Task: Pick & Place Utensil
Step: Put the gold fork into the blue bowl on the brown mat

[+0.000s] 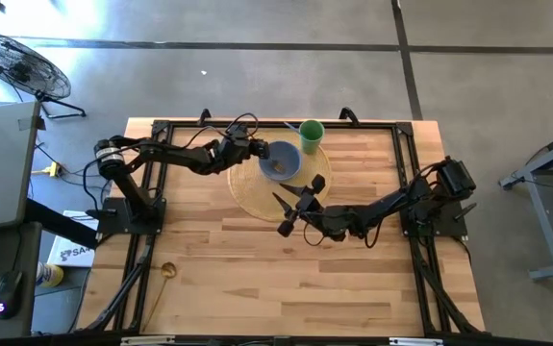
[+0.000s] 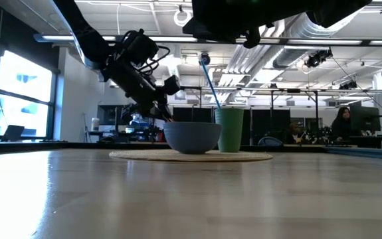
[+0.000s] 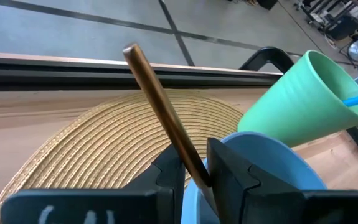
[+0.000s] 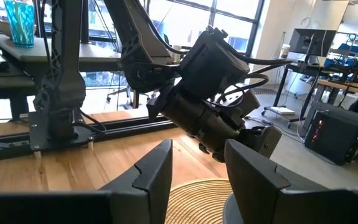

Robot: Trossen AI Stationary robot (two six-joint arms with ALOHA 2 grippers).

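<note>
Utensil (image 3: 166, 121): slim copper-brown handle, clamped in left tool (image 3: 194, 171).

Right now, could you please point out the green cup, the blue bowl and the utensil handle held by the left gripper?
green cup (image 3: 294, 102), left wrist view, on its outer side wall.
blue bowl (image 2: 192, 137), low view, on its front wall.
utensil handle (image 3: 160, 102), left wrist view, midway along the copper shaft.

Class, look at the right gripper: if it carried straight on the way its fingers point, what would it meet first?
Probably the left gripper, which sits directly ahead of the right gripper above the blue bowl; depth is hard to judge.
</note>
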